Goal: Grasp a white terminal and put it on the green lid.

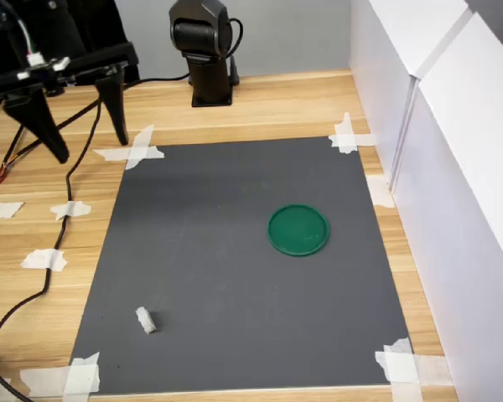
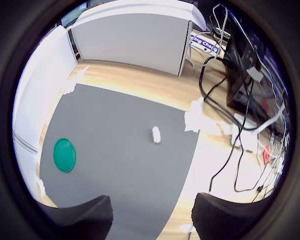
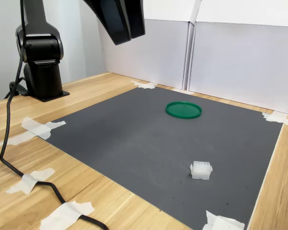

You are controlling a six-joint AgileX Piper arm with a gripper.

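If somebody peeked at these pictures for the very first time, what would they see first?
Probably the flat round dark-green plastic lid, bright against the big dark grey mat taped to the wooden table. Next, the tiny white blocky plastic terminal, lying alone near the mat's corner at the first exterior view's lower left, well apart from the lid. The black gripper hangs high above the mat, holding nothing.

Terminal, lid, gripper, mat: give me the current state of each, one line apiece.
white terminal: lying loose on the mat, not grasped, apart from the lid.
green lid: flat on the mat, nothing on it.
gripper: open, empty, raised above the mat.
grey mat: flat, corners taped down.
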